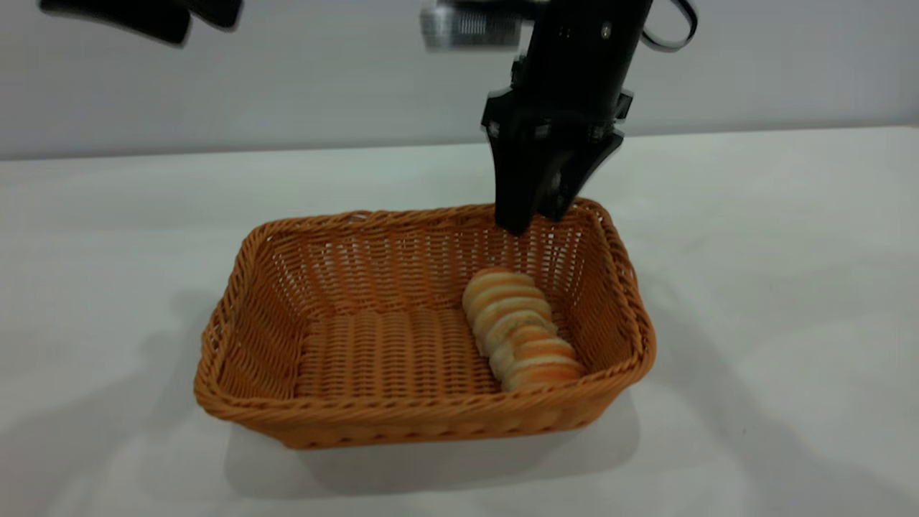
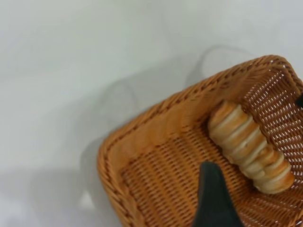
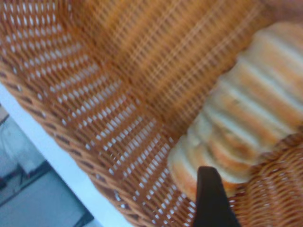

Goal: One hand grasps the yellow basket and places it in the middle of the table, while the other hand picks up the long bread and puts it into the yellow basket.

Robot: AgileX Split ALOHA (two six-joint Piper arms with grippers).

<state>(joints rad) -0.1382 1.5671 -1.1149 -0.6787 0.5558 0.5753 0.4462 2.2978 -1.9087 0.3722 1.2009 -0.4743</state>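
Note:
The yellow basket stands in the middle of the white table. The long bread lies on the basket's floor against its right end wall, free of both grippers. My right gripper hangs just above the basket's far right rim, open and empty; one of its fingers shows over the near end of the bread. My left gripper is raised high at the far left, open and empty. One of its fingers shows above the basket, beside the bread.
Bare white tabletop surrounds the basket on every side. A pale wall runs behind the table's far edge. The left half of the basket floor holds nothing.

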